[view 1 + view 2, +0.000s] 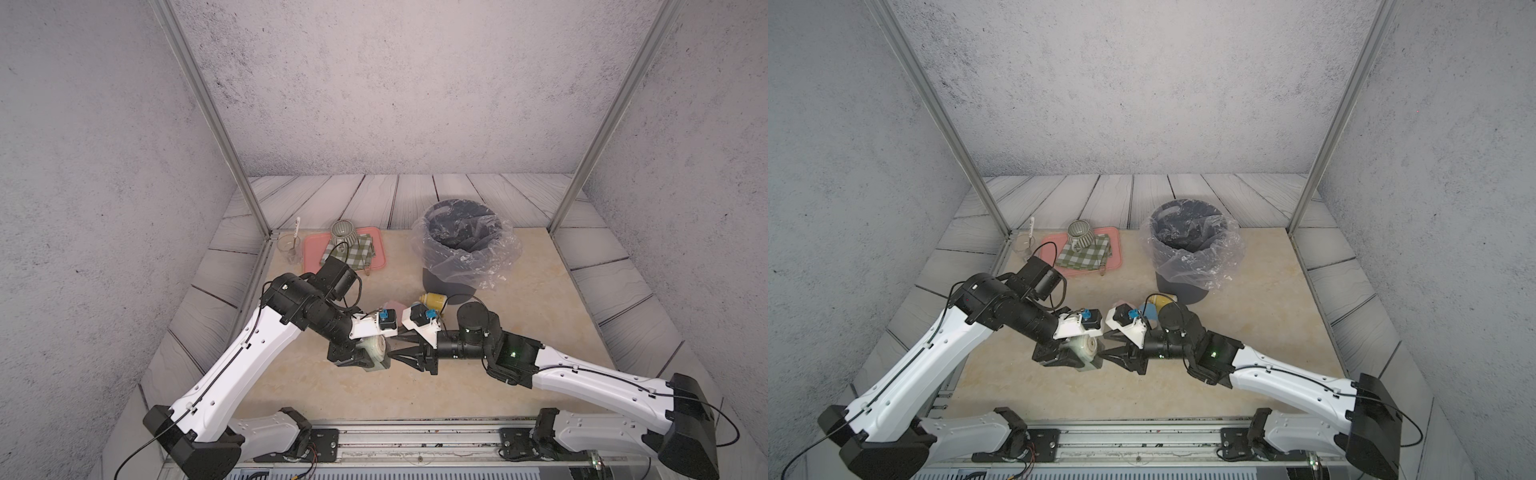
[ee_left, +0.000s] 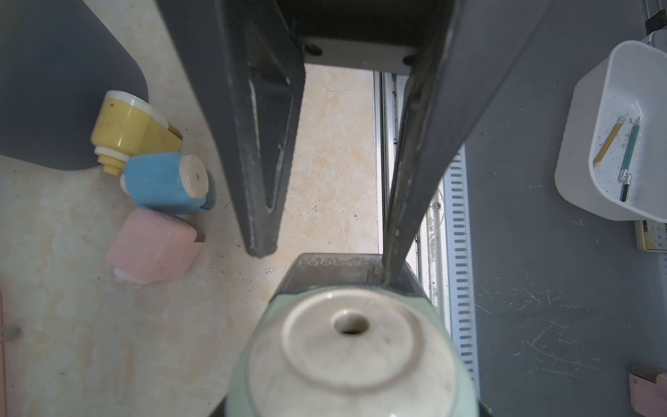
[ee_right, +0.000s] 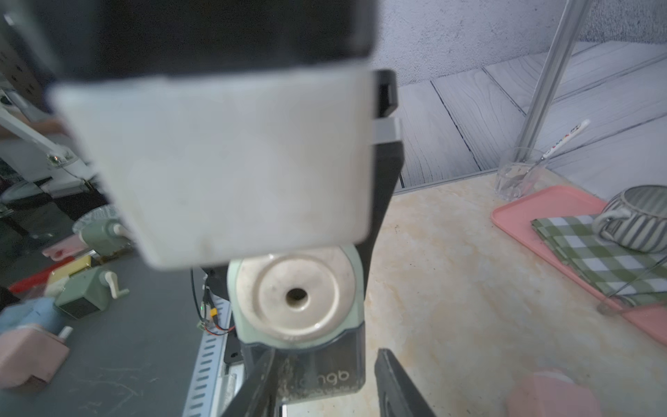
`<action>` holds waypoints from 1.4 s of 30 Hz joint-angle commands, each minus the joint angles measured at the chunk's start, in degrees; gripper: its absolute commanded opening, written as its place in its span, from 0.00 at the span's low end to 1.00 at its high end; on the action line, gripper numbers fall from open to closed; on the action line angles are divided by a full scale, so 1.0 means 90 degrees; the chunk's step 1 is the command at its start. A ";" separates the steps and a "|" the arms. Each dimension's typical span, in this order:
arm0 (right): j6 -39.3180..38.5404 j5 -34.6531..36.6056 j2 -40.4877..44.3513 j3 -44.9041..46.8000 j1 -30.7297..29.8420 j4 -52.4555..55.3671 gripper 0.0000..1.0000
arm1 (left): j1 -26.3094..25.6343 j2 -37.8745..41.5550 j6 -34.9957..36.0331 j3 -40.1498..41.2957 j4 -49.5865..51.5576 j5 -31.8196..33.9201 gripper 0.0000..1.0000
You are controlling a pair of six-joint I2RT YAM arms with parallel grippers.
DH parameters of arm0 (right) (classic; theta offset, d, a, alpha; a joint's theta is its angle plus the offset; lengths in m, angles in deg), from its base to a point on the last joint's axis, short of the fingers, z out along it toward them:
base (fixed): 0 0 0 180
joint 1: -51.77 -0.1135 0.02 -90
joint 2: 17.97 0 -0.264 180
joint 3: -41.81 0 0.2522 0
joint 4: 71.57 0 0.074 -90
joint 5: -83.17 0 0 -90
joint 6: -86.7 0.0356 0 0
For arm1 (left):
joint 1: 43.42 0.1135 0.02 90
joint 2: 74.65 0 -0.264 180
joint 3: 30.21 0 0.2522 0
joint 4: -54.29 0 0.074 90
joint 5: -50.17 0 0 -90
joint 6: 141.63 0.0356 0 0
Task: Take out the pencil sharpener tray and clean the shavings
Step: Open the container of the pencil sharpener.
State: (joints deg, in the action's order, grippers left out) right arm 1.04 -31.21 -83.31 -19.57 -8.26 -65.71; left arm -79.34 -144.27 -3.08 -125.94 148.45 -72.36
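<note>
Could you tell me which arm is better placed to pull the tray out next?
Right: the right gripper straddles the tray, open, while the left gripper holds the sharpener.

Several tabletop pencil sharpeners (image 2: 350, 346) (image 2: 126, 126) (image 2: 162, 184) (image 2: 151, 245), one bin (image 1: 446, 282), one tray (image 1: 311, 253), one mug (image 1: 344, 235), one cloth (image 1: 353, 254), one glass (image 1: 289, 248)

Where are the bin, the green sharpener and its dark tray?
bin (image 1: 446, 284), in a top view, its dark outer wall.
green sharpener (image 3: 263, 289), right wrist view, its cream front disc.
dark tray (image 3: 335, 361), right wrist view, its see-through front wall.
</note>
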 commanded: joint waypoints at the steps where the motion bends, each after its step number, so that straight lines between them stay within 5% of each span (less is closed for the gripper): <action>1: -0.0035 0.0180 0.0160 0.0103 0.0038 0.0033 0.46 | -0.0037 0.0138 0.0038 0.0054 0.0061 -0.0072 0.00; 5: -0.0006 0.0030 0.0121 0.0066 0.0049 0.0095 0.52 | -0.0032 0.0167 0.0025 0.0067 0.0047 -0.0082 0.00; 9: -0.0093 -0.0395 0.0116 0.0057 0.0041 0.0181 0.84 | -0.0027 0.0177 0.0054 0.0022 0.0079 -0.0057 0.00; 12: -0.0186 -0.0726 0.0046 -0.0065 0.0046 0.0402 0.94 | -0.0032 0.0181 0.0074 -0.0008 0.0098 -0.0057 0.00; 24: -0.0248 -0.1166 -0.0355 -0.0419 0.0045 0.0380 0.99 | -0.0032 0.0282 0.0074 -0.0003 0.0177 -0.0134 0.00; 42: -0.0028 -0.1327 -0.0683 -0.0529 0.0047 -0.0084 0.92 | -0.0034 0.0382 0.0007 0.0107 0.0141 -0.0164 0.00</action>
State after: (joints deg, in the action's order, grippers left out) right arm 0.14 -42.09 -88.60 -22.96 -7.89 -65.41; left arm -79.32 -141.63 -3.06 -125.44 148.99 -72.45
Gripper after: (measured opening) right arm 0.922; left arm 0.603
